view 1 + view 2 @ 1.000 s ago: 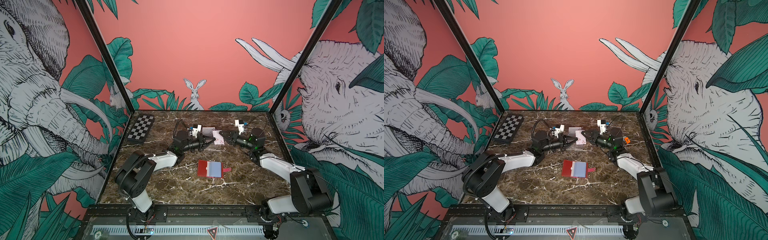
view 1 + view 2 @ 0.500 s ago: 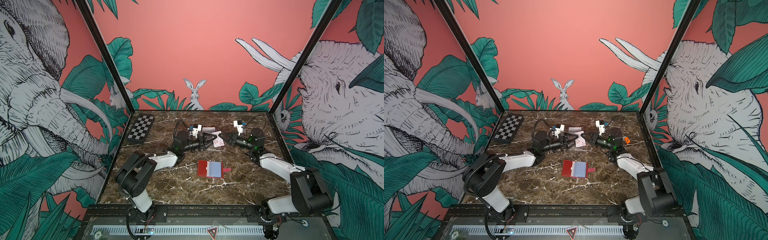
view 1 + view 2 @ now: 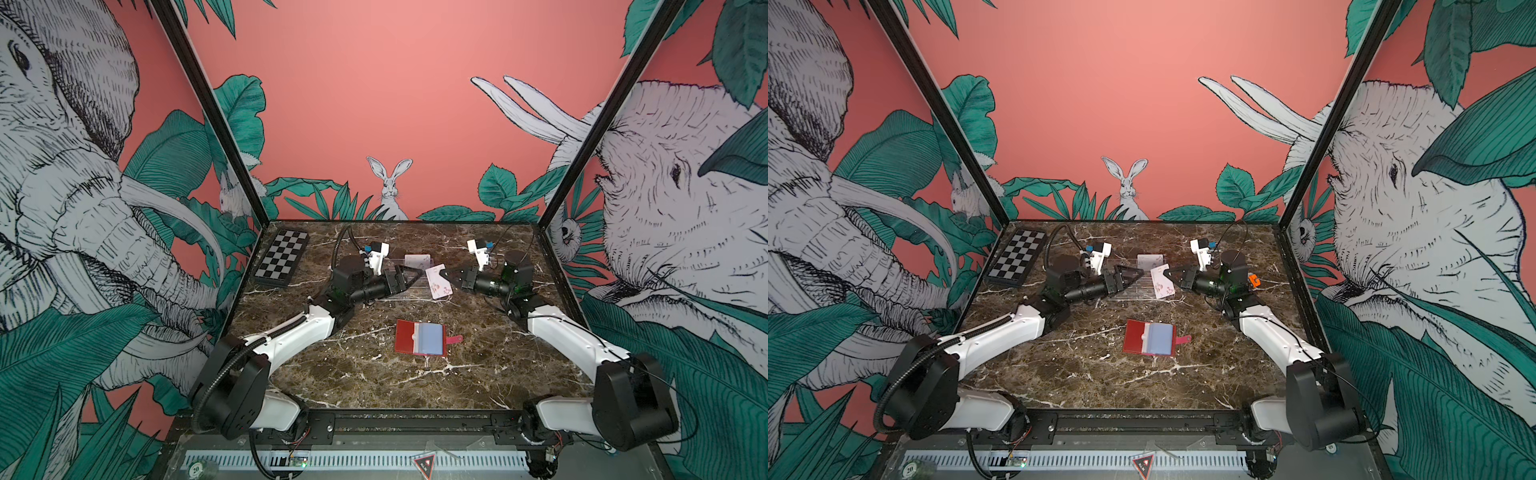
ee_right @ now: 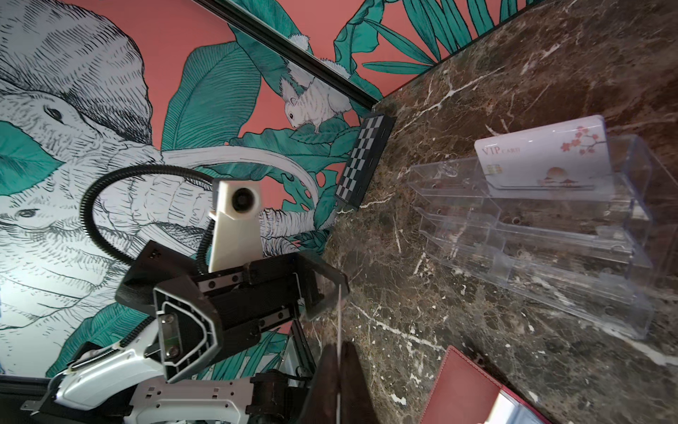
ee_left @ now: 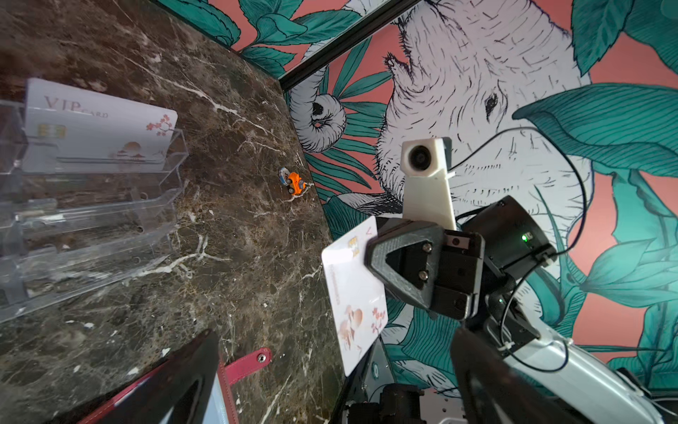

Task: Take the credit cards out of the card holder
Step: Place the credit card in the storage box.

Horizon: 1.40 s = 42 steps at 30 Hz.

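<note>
Veined brown marble (image 3: pixel 332 374) carries a flat, red, leathery card holder (image 3: pixel 419 337).

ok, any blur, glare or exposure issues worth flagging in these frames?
Both top views: sharp, evenly lit, no glare; the clear rack nearly vanishes against the marble. Left wrist view: left gripper fingers dark and defocused, the held card crisp. Right wrist view: right gripper blurred up close, that card only an edge-on sliver.
</note>
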Available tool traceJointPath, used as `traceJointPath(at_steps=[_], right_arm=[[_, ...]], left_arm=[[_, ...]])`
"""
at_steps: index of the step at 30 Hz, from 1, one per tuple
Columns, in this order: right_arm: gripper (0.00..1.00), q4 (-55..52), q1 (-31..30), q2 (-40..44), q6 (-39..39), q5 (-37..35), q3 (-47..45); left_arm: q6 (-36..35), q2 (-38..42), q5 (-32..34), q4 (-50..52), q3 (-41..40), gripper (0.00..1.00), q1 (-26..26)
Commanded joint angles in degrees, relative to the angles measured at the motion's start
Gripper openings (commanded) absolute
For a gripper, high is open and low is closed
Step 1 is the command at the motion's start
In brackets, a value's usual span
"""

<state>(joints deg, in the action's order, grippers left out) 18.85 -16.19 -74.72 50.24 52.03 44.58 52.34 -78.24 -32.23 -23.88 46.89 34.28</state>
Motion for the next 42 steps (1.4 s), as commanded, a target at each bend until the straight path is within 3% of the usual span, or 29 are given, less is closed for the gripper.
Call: traceJointPath(at_steps=[1, 16, 24, 31, 42], right_arm=[[0.00, -3.8, 0.1, 2.7, -5.7, 0.1, 1.0], [0.00, -17.1, -0.1, 7.1, -16.5, 0.3, 3.5], [0.00, -23.6, -0.2, 6.1, -23.3, -0.8, 6.6], [0.00, -42.1, -0.4, -1.5, -39.9, -6.1, 18.9], [0.00, -68.5, -3.9, -23.9, -72.8, -15.2, 51.0]], left_arm=[[-9.6, 3.2, 3.5, 8.0, 1.9, 0.99, -0.5], [-34.2, 19.5, 17.7, 24.6, 4.5, 0.99, -0.8], [-38.4, 24.5, 19.1, 26.6, 3.0, 0.99, -0.8], [-39.2, 25.2, 16.7, 27.8, 2.7, 0.99, -0.8], [-35.5, 26.6, 16.3, 26.0, -2.6, 0.99, -0.8]])
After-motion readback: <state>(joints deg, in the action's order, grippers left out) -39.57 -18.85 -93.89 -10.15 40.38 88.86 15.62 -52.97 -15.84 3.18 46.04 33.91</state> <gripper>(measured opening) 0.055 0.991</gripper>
